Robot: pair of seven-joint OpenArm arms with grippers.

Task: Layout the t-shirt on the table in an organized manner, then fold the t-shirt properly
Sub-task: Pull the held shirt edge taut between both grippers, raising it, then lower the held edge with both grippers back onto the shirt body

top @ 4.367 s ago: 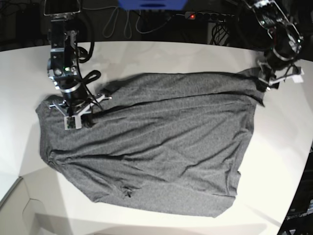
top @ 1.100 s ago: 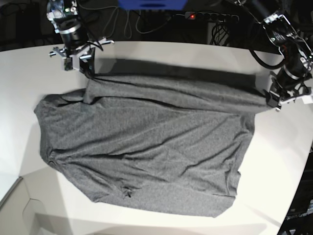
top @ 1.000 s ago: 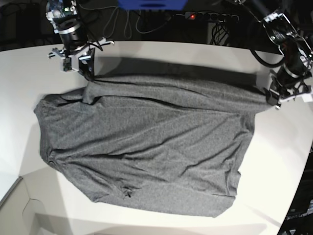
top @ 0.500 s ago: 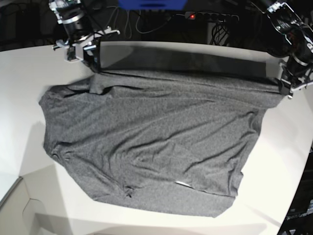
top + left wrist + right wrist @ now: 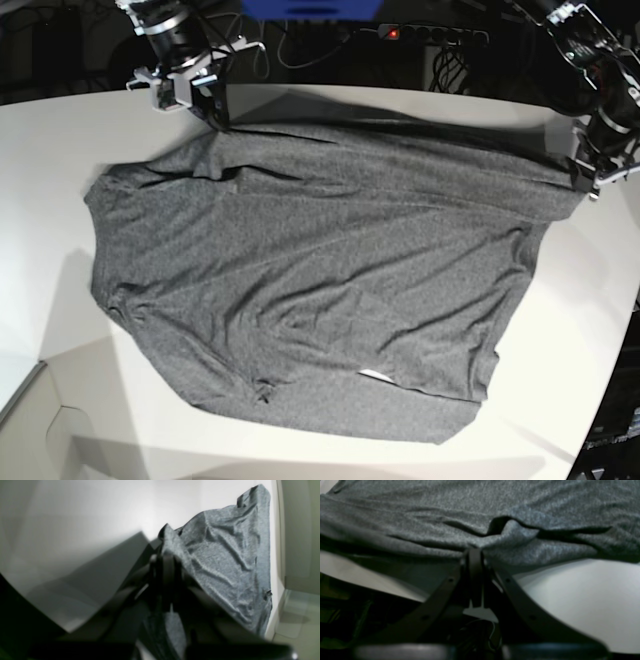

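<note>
The dark grey t-shirt (image 5: pixel 320 270) lies spread across the white table (image 5: pixel 50 220), wrinkled, with its far edge stretched between both grippers. My right gripper (image 5: pixel 212 110) is shut on the shirt's far edge, well in from the left corner, near the table's back edge; the right wrist view shows the closed gripper (image 5: pixel 475 552) pinching a fold of the shirt (image 5: pixel 495 505). My left gripper (image 5: pixel 580 178) is shut on the far right corner; in the left wrist view the gripper (image 5: pixel 166 555) grips the fabric's edge, and the shirt (image 5: pixel 225 555) drapes away over the table (image 5: pixel 75 517).
A power strip with a red light (image 5: pixel 420 33), cables and a blue object (image 5: pixel 310 8) lie behind the table's curved back edge. The table's edge steps in at the lower left (image 5: pixel 40 380). Dark floor shows at the lower right (image 5: pixel 612 440).
My right gripper has moved toward the table's far edge and my left gripper to the right, dragging the shirt's far edge with them. The shirt has stayed in place along its near edge and lies flatter and wider.
</note>
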